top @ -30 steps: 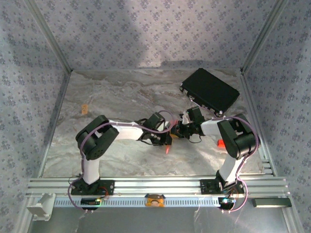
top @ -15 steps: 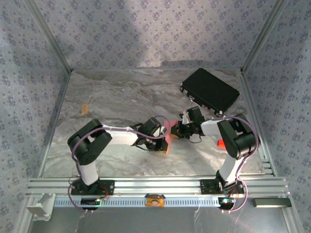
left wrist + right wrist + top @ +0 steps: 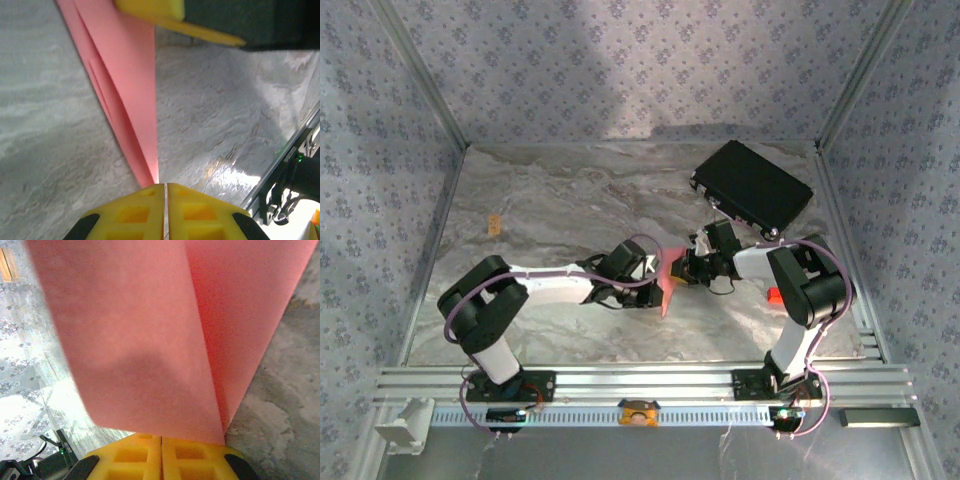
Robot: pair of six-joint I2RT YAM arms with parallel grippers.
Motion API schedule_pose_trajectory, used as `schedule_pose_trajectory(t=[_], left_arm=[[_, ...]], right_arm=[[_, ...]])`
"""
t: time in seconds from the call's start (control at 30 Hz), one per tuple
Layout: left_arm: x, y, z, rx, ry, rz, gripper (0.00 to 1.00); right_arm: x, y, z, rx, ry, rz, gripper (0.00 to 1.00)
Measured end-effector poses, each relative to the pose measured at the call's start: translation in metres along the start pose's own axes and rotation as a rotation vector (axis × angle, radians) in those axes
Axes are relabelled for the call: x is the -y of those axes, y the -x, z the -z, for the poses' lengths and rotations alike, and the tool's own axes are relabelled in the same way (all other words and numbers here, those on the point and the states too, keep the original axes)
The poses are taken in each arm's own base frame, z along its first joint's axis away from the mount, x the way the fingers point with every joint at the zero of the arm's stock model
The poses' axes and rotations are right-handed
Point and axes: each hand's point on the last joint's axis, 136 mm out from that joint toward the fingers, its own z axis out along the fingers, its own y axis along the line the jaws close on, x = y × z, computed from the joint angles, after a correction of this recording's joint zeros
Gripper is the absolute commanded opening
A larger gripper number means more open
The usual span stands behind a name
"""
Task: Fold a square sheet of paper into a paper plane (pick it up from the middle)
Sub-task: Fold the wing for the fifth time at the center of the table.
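Observation:
The salmon-pink sheet of paper (image 3: 666, 278) is folded into a slim pointed dart and hangs just above the table between the two grippers. In the left wrist view the paper (image 3: 131, 90) narrows to a tip that runs into my left gripper (image 3: 165, 186), whose yellow fingers are shut beside it. My left gripper (image 3: 653, 287) is on the paper's left side in the top view. My right gripper (image 3: 681, 270) meets it from the right. The right wrist view has the paper (image 3: 150, 330) rising wide from my right gripper (image 3: 161, 438), shut on its edge.
A black rectangular case (image 3: 752, 187) lies at the back right, close behind the right arm. A tiny orange tag (image 3: 494, 224) sits on the marble table (image 3: 560, 190) at the far left. Patterned walls close three sides, and a metal rail (image 3: 640, 380) runs along the front.
The left arm has lifted its gripper slightly, its elbow sliding left and toward the front. More of the pink paper now shows between the grippers. The right arm has stayed put.

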Motion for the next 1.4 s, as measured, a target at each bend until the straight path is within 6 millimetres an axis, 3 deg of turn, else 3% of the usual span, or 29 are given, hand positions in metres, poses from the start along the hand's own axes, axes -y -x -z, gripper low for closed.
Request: schedule_pose_trajectory(t=[0.2,0.3,0.67,1.4], left_arm=[[0.026,0.027,-0.007,0.013,-0.075,-0.012,0.12],[0.031,0.029,-0.015,-0.011,-0.100,-0.015,0.13],[0.000,0.008,-0.042,-0.117,-0.033,0.035,0.13],[-0.010,-0.024,-0.031,-0.115,0.059,-0.059,0.11]], right_arm=[[0.000,0.000,0.000,0.000,-0.001,0.000,0.10],[0.000,0.000,0.000,0.000,-0.002,0.000,0.10],[0.000,0.000,0.000,0.000,-0.002,0.001,0.10],[0.000,0.000,0.000,-0.002,-0.005,-0.001,0.10]])
